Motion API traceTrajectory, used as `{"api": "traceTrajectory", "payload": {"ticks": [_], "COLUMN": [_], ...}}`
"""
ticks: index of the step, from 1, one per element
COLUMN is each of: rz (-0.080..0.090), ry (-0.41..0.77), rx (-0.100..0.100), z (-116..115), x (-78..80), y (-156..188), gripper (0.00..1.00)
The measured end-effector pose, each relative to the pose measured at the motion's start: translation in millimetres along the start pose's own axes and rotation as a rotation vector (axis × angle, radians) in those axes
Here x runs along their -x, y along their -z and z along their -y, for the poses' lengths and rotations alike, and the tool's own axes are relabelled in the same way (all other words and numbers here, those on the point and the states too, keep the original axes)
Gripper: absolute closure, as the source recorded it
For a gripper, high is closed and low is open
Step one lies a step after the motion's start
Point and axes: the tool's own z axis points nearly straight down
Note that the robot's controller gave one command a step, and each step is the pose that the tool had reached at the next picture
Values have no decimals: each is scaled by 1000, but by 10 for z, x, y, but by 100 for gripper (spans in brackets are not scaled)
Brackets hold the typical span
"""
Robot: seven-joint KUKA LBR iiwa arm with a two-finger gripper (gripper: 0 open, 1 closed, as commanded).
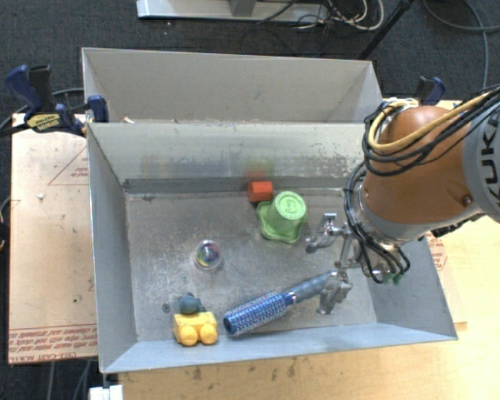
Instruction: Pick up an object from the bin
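Your end effector (pixel 328 265) hangs low at about 4 o'clock in the bin (pixel 233 148). It is released, its two metal fingers spread apart with only bare floor between them.

The nearest candidate is the blue hairbrush (pixel 262 311), lying at about 5 o'clock with its grey handle pointing toward 2 o'clock. The handle's end sits right at the near finger. I judge this the easiest pick.

- Shift toward 8 o'clock so the handle lies between the fingers and not beside one of them.
- Turn the wrist so the fingers close across the handle, not along it.
- Grip near the bristle head. A hold at the handle's tip would probably let the brush swing or slip.
- Go down gently, as the handle looks smooth and could skid on the metal floor.

The green cup-like thing (pixel 282 217) lies just toward 11 o'clock from the far finger, so keep clear of it. The orange block (pixel 261 192), the clear ball (pixel 207 256) and the yellow toy (pixel 194 329) lie well apart from your working area.

You cannot tell whether the near finger touches the handle or only hovers over it. The orange wrist cover and its cables hide the bin's wall at 3 o'clock and the roots of the fingers. The dark lump (pixel 187 305) on the yellow toy is too small to name.
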Motion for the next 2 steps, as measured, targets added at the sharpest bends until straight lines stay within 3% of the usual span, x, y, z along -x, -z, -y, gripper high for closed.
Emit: {"api": "traceTrajectory", "payload": {"ticks": [1,2], "rz": [15,10], "ry": [256,382], "rx": [-2,-1], "z": [-539,-583], "x": [238,111], "y": [-1384,-1111], "gripper": [0,0]}}
